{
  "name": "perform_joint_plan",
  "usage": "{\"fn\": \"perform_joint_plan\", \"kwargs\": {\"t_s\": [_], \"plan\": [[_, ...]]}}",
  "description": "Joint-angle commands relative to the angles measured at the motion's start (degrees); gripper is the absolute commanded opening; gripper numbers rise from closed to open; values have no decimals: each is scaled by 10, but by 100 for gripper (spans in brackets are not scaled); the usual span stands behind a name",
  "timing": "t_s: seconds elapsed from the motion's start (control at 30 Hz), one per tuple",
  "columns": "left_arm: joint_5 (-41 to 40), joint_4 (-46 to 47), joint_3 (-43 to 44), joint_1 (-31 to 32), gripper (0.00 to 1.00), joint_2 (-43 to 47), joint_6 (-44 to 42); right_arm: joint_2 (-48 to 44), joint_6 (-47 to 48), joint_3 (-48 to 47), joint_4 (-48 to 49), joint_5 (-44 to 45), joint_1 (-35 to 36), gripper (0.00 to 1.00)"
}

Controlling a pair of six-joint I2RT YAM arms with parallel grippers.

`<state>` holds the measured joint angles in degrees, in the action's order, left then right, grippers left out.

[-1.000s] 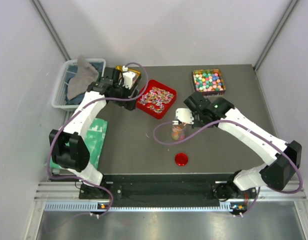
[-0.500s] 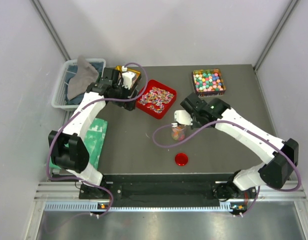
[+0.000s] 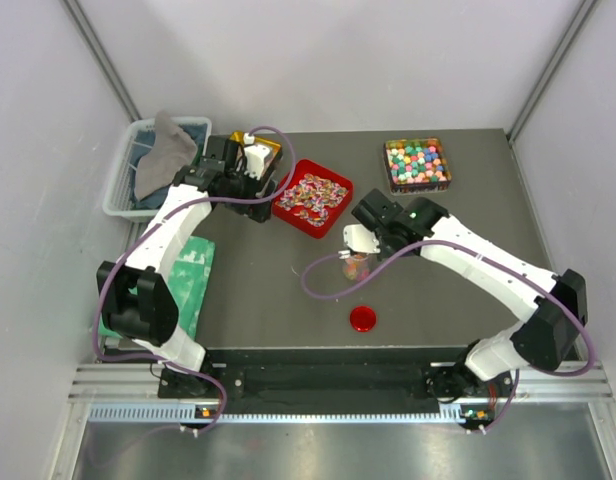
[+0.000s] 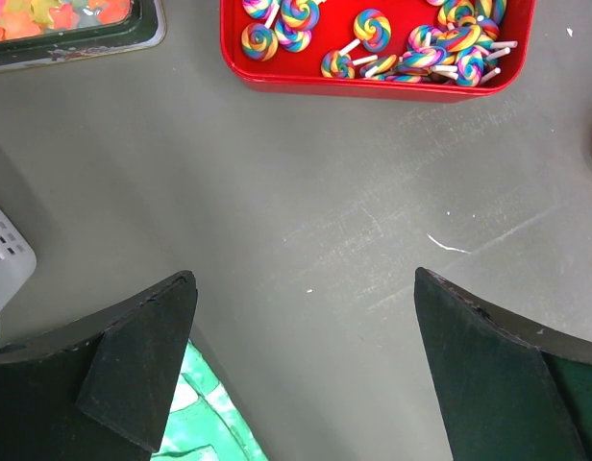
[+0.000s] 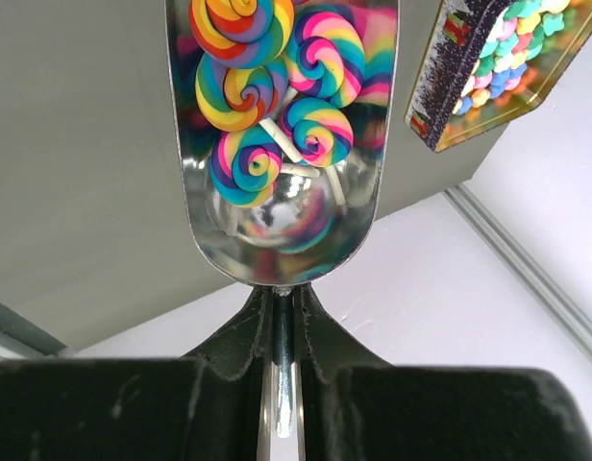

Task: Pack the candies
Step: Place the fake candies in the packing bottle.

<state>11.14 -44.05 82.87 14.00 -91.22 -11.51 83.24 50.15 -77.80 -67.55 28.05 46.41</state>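
Observation:
The candies lie in three trays: swirl lollipops in a red tray (image 3: 312,196) (image 4: 373,58), pastel balls in a tin (image 3: 417,164) (image 5: 498,67), and orange-yellow gummies in a dark tin (image 4: 56,24). My right gripper (image 3: 360,240) (image 5: 280,293) is shut on the handle of a metal scoop (image 5: 277,230). The scoop carries several swirl lollipops (image 5: 267,86) and hangs just above a small clear jar (image 3: 355,266) that holds some candies. My left gripper (image 3: 233,185) (image 4: 304,279) stands open above bare table, left of the red tray, with nothing between its fingers.
A round red lid (image 3: 364,319) lies on the table near the front edge. A white basket (image 3: 123,185) with a grey cloth sits at the back left. A green cloth (image 3: 188,275) (image 4: 205,423) lies beside the left arm.
My right arm has shifted a little to the left with the loaded scoop, staying over the jar. The left arm has not moved.

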Motion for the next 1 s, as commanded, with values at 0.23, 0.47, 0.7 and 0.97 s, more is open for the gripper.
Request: {"fn": "perform_joint_plan", "kwargs": {"t_s": [0.23, 0.47, 0.7, 0.97], "plan": [[14, 22, -6, -2, 99, 30, 3, 5, 18, -42, -5, 53, 24, 0], [15, 21, -8, -3, 99, 32, 3, 7, 21, -34, -4, 68, 33, 0], [14, 24, -9, -3, 99, 35, 3, 9, 21, -31, -9, 79, 45, 0], [15, 24, -10, -3, 99, 35, 3, 13, 29, -23, -10, 93, 50, 0]]}}
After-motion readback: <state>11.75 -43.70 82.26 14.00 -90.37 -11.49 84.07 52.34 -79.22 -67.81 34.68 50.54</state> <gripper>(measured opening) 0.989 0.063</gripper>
